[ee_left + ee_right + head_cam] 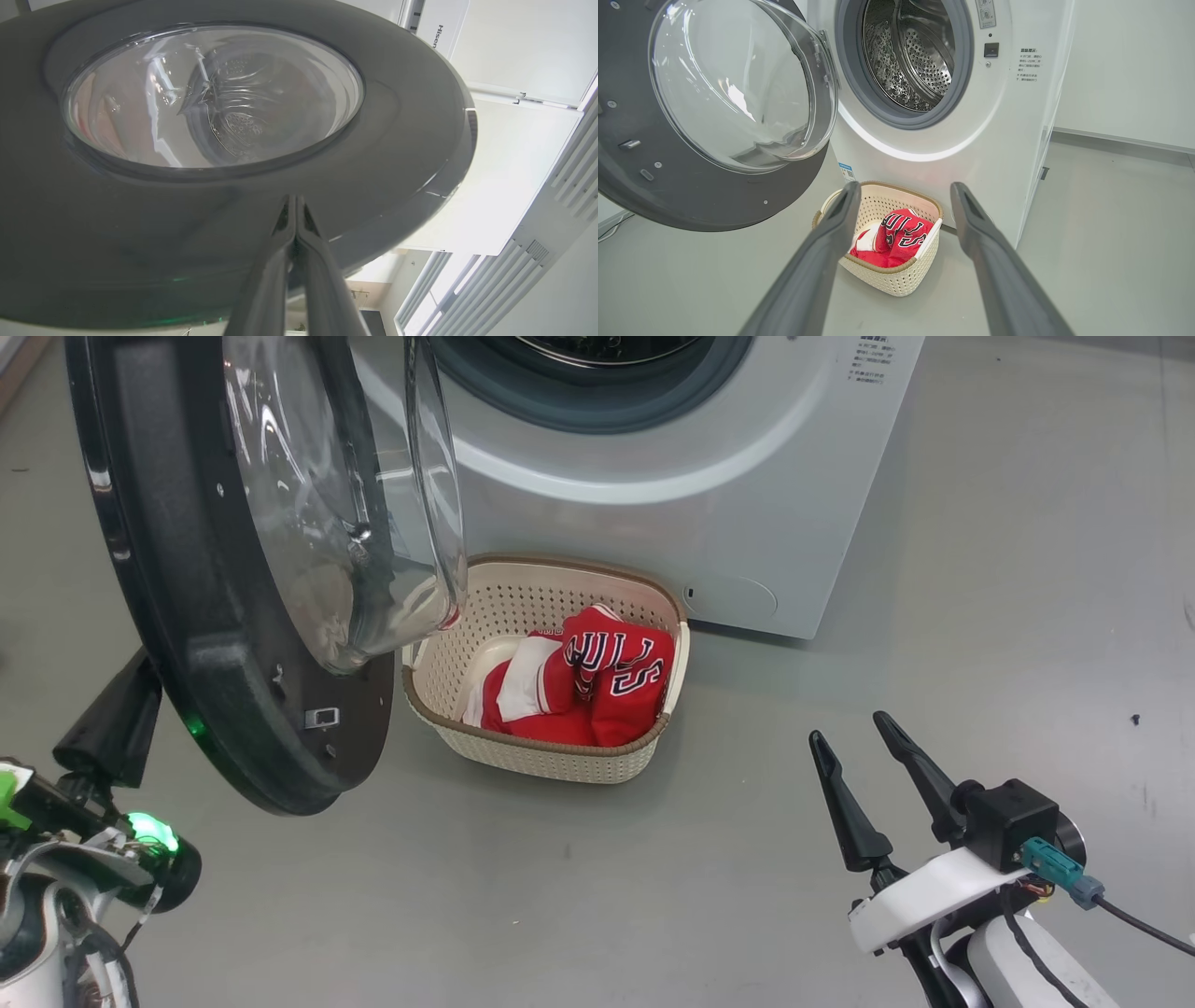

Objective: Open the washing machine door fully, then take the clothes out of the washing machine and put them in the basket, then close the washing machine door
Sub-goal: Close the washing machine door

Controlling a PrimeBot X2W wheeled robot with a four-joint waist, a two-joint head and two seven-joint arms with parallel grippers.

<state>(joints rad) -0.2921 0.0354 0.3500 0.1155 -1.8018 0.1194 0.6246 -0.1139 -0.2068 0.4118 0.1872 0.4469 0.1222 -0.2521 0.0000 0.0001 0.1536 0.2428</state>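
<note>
Door open, jersey in the basket
The crumpled red jersey with white trim lies in the cream perforated basket on the grey floor, just before the white washer and well ahead of the right fingers, which are spread wide and empty. The left fingers, pressed together, point at the door's glossy black rim.

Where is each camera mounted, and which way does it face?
Head view: on the head, looking down at basket and washing machine door; left hand, right hand at lower corners.
Left wrist view: looks along shut fingers at the door's outside.
Right wrist view: faces the washing machine between open fingers.
Head and right wrist share clothes in basket.
</note>
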